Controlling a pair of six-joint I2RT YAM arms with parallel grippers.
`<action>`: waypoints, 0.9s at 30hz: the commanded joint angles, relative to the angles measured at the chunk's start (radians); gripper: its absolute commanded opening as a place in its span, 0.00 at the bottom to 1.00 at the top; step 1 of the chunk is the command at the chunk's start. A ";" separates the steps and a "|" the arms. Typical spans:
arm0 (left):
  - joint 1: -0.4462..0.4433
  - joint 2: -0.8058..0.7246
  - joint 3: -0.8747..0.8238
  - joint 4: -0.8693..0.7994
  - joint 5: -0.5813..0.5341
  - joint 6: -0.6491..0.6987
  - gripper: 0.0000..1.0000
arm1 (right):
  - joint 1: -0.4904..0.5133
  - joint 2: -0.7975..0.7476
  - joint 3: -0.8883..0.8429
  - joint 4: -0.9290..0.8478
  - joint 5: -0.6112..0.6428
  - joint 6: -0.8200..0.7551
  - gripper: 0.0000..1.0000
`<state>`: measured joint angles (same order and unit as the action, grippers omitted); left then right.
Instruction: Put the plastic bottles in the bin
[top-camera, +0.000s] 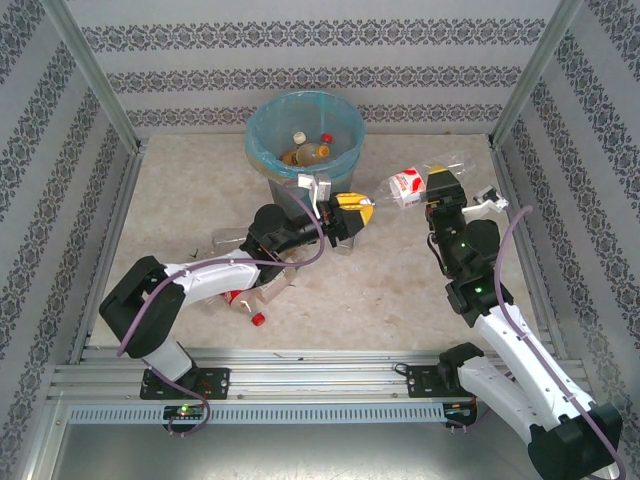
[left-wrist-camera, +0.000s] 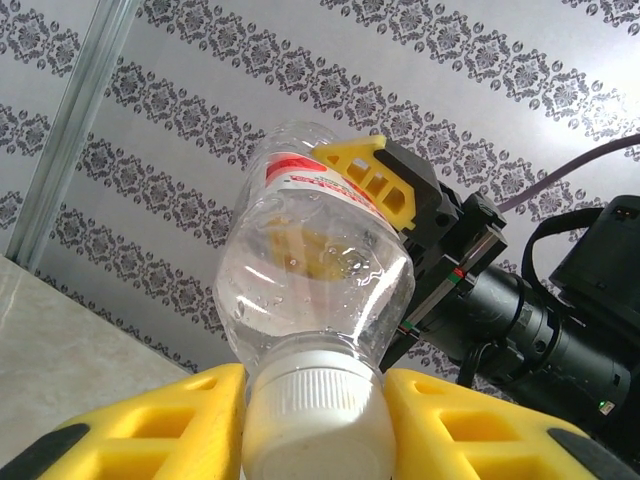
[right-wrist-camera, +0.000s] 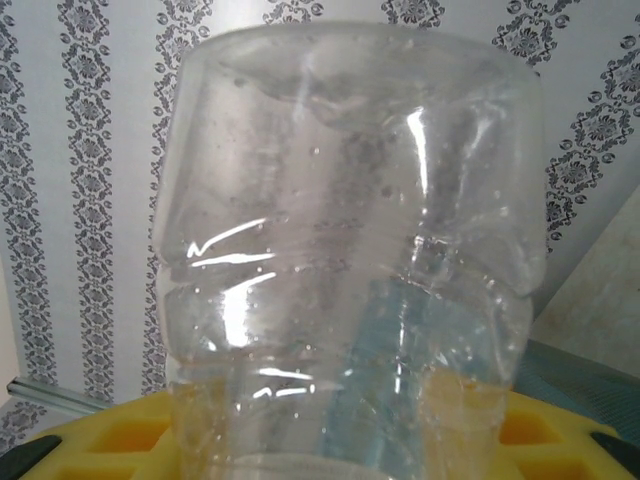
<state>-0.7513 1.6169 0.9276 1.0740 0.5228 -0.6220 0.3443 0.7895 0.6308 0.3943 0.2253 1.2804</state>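
A clear plastic bottle with a red and white label hangs in the air just right of the bin, held at both ends. My left gripper is shut on its white cap, yellow fingers on either side. My right gripper is shut on the bottle's body near its base; the left wrist view shows its yellow finger behind the label. Several bottles lie inside the bag-lined bin.
More bottles lie on the table under my left arm: one with a red cap near the front and a clear one by the forearm. Metal frame posts and patterned walls close in the table's sides.
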 joint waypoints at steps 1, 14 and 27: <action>-0.014 0.017 0.037 0.069 0.058 -0.032 0.30 | 0.015 0.010 0.003 0.036 -0.030 0.005 0.48; -0.014 -0.046 -0.009 0.090 -0.052 0.020 0.00 | 0.016 -0.028 -0.014 -0.032 0.028 0.002 0.82; -0.004 -0.183 0.023 -0.007 -0.216 0.185 0.00 | 0.016 -0.104 0.037 -0.159 0.038 -0.111 0.98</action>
<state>-0.7532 1.4933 0.8959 1.0576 0.3775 -0.5255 0.3477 0.7113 0.6342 0.2771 0.2462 1.2304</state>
